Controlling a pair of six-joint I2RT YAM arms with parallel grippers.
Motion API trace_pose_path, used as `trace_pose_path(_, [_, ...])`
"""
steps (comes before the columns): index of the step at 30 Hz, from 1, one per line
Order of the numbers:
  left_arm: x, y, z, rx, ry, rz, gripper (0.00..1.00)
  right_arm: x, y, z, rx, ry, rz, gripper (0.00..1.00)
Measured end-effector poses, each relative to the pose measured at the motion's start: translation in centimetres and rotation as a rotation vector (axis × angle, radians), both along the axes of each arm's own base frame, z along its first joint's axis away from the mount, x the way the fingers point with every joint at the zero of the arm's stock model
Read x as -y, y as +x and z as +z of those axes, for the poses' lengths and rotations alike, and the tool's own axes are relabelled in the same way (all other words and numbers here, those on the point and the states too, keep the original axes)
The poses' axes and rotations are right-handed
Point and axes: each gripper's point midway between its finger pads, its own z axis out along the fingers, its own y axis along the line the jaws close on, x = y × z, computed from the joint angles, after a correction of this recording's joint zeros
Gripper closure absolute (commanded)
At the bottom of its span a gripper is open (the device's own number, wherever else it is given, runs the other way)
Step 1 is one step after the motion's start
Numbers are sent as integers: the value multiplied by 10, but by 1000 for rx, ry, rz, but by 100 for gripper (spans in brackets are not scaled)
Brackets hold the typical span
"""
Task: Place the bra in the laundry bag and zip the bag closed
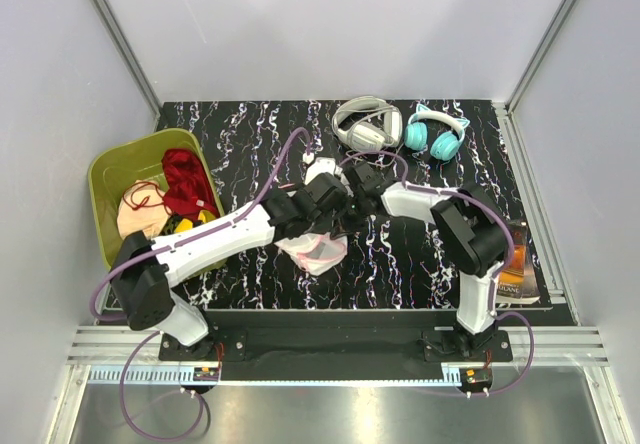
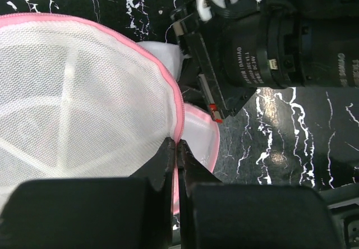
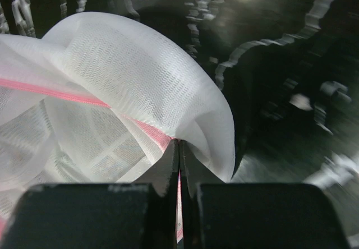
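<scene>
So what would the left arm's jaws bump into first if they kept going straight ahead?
The round white mesh laundry bag: the left jaws are shut on its pink trim. Beyond, probably the right arm's black wrist.

Two headphones (image 1: 367, 124), one laundry bag (image 1: 318, 252), one basket (image 1: 108, 167), one bra (image 1: 135, 216), one red garment (image 1: 185, 184).

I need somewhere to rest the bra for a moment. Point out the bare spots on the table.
Bare mat lies at the back between the green basket and the white headphones, and in front between the laundry bag and the right arm. The centre is crowded, where the left arm meets it over the bag.
</scene>
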Motion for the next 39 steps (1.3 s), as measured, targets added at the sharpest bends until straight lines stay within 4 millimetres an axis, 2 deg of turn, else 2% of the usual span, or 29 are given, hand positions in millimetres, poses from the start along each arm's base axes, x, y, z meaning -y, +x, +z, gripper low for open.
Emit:
trace_pose_path(2, [1,0,3,5,-14,0,100,11,3,4,27,-48,-50,100])
trace_pose_path(5, [4,0,11,12,-54,-3,100,29,4,20,61,-107,-127,100])
trace_pose_path(12, [7,8,50,85,-239,-6,100,88,1,102,173,-96,-406,100])
trace_pose_path(15, [0,17,70,161,-347,11,100,123,-2,122,180,-84,-556,100])
trace_pose_path(18, [-8,26,85,233,-456,26,100,149,-10,124,147,-101,-666,100])
trace_pose_path(22, [-11,39,86,287,-564,34,100,162,-22,127,112,-113,-753,100])
trace_pose_path(26, [-9,46,79,314,-641,11,100,173,-31,130,104,-108,-832,100])
trace_pose_path(30, [-7,56,81,345,-729,-25,100,184,-37,125,91,-124,-901,100])
trace_pose_path(34, [-3,62,86,360,-787,-86,100,180,-36,119,78,-130,-860,99])
trace_pose_path(36, [5,54,93,361,-812,-166,100,169,-33,112,55,-131,-773,84])
trace_pose_path(37, [9,49,96,364,-818,-213,100,163,-31,108,43,-132,-736,70])
trace_pose_path(39, [16,39,101,372,-826,-309,100,152,-25,102,20,-137,-645,61])
